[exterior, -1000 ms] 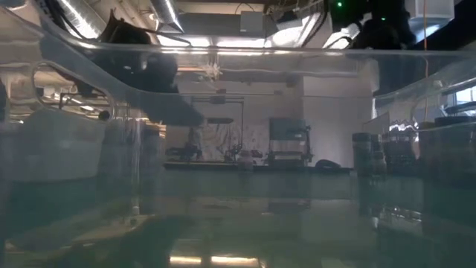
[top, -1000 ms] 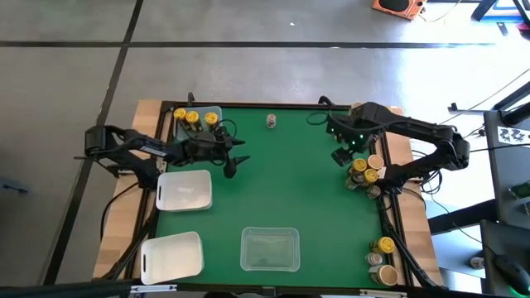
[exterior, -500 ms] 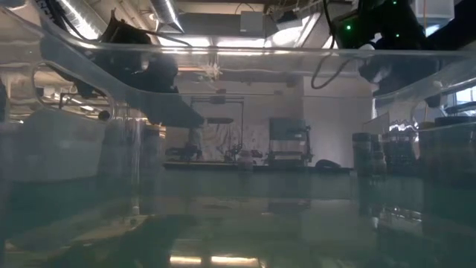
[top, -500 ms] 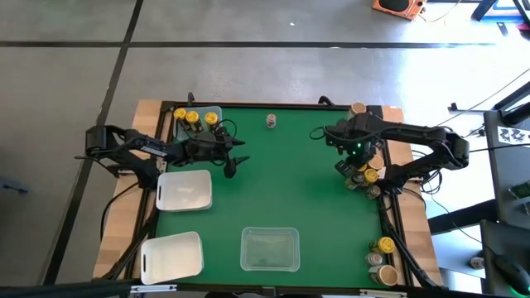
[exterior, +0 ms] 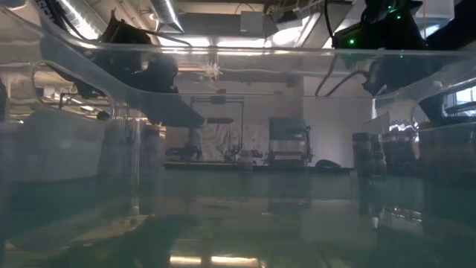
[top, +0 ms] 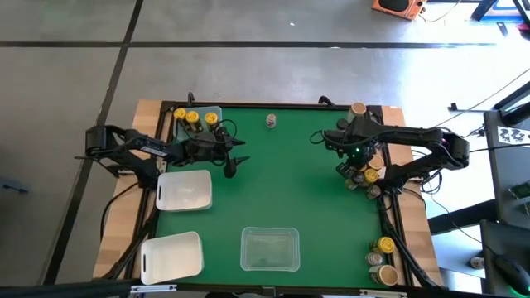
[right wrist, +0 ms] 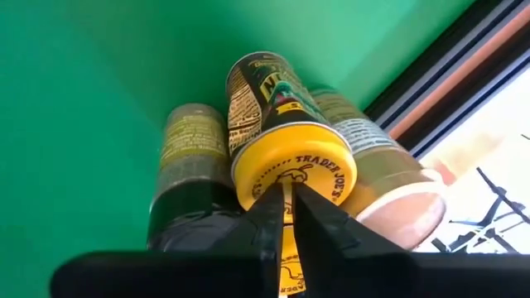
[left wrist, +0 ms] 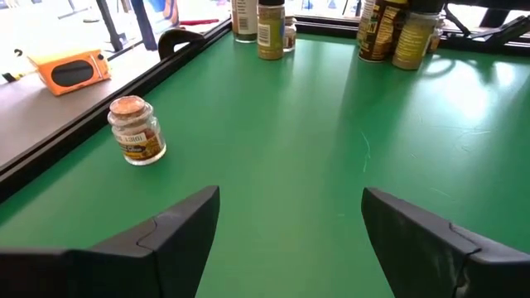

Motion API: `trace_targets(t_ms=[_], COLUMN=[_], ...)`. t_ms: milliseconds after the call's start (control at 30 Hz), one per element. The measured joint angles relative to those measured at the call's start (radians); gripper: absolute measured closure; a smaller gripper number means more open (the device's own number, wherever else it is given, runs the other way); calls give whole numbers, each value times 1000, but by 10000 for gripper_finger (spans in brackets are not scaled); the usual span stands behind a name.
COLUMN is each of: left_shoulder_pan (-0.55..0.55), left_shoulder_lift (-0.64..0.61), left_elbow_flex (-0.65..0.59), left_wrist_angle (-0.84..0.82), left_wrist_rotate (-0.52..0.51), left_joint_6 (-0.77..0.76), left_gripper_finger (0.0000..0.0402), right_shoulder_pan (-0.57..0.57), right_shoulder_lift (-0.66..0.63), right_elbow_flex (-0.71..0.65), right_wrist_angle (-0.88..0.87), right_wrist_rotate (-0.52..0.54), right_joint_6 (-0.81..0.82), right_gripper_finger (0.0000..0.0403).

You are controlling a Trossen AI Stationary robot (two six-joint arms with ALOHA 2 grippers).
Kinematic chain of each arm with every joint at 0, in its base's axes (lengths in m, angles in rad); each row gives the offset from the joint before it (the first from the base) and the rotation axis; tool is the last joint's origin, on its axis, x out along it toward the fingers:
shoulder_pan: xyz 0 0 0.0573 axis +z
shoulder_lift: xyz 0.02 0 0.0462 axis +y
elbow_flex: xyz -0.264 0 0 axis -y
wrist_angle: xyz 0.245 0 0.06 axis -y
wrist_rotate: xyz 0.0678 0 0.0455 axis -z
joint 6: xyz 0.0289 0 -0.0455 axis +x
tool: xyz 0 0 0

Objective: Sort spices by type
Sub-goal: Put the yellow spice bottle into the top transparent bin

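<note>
1. My right gripper (right wrist: pixel 286 217) hangs above the cluster of small cylindrical spice jars (top: pixel 364 174) at the right edge of the green table (top: pixel 281 182). Its fingers are closed on the edge of the yellow lid of the yellow-lidded jar (right wrist: pixel 291 174).
2. In the right wrist view, that jar stands upright with its long axis pointing toward the fingers. A grey-green-labelled jar (right wrist: pixel 189 141) and a tan-lidded jar (right wrist: pixel 389 186) touch it on either side.
3. My left gripper (left wrist: pixel 290 219) sits over the left half of the table with its fingers spread wide and empty.
4. A lone brown-lidded glass jar (left wrist: pixel 137 131) stands upright ahead of the left gripper, near the far edge of the table and well apart from everything else. The left arm is nearer to this jar.
5. 3 yellow-lidded jars (top: pixel 192 117) already stand in the clear plastic tray (top: pixel 217 110) at the far left corner. 2 white rectangular trays (top: pixel 184 190) and a clear tray (top: pixel 270 249) on the near side hold no jars.
6. Judgement: sorting is at an early stage. With the fingers closed on the lid's edge, the right gripper can lift the jar without reopening; the tight neighbours may topple.
</note>
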Motion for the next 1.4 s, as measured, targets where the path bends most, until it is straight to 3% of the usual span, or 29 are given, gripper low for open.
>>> trace_targets(t_ms=[400,600,900,1233,1400], left_shoulder_pan=[0,0,0,0,0], left_shoulder_lift=[0,0,-1,-1,-1], left_elbow_flex=[0,0,0,0,0], left_wrist_angle=[0,-1,-2,-7,-7], left_wrist_rotate=[0,0,0,0,0], left_joint_6=[3,3,3,4,4], left_gripper_finger=[107,107,107,107,107], right_shoulder_pan=[1,-1,0,0,0], right_shoulder_lift=[-3,-3,2,2,2], right_elbow_flex=[-15,-13,-19,83,65], right_wrist_angle=[61,193,345,249,218], right_wrist_rotate=[65,118,77,110,55], right_joint_6=[-58,-86,-148,-154,-71], right_gripper_finger=[386,386,386,386,374])
